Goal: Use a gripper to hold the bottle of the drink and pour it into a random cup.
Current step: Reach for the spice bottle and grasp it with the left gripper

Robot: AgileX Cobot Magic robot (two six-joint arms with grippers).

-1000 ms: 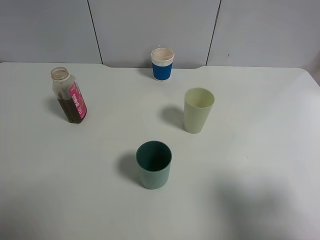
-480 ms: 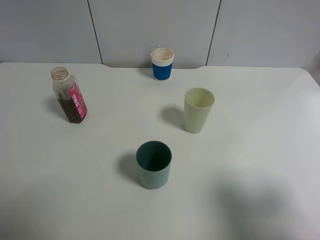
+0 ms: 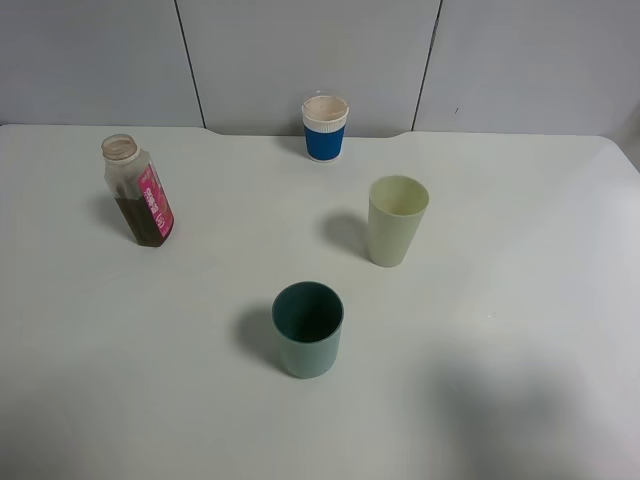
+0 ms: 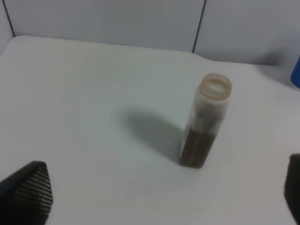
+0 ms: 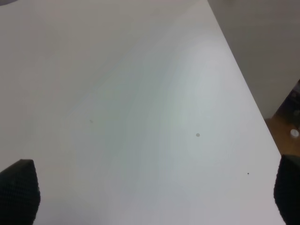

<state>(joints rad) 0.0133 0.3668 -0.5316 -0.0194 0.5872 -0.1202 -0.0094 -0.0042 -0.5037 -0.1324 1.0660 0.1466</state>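
Nothing has moved since 1 second ago: bottle and all 3 cups sit exactly where they were.

My left claw (image 4: 161,187) is spread wide and holds nothing; only its 2 black ribbed pads (image 4: 28,190) show, at the edges of the wrist view. My right claw (image 5: 153,190) is likewise apart and empty, over bare white table (image 3: 520,300).

Seen from the high camera, the small clear plastic bottle with the pink label and brown drink (image 3: 140,195) stands at 10 o'clock from the dark teal plastic cup (image 3: 308,330). The tall pale yellow-green plastic tumbler (image 3: 397,220) is at 1 o'clock from that cup, and the blue-and-white paper cup (image 3: 325,128) at 12.

From my left claw the bottle (image 4: 205,122) lies ahead at about 1 o'clock, well apart, uncapped mouth up, long axis near vertical. I judge its lean in the high view to be the camera's angle. My left arm is clearly the nearer 1.

Neither arm appears in the high view. The label is hard to make out in the blurred left wrist picture.
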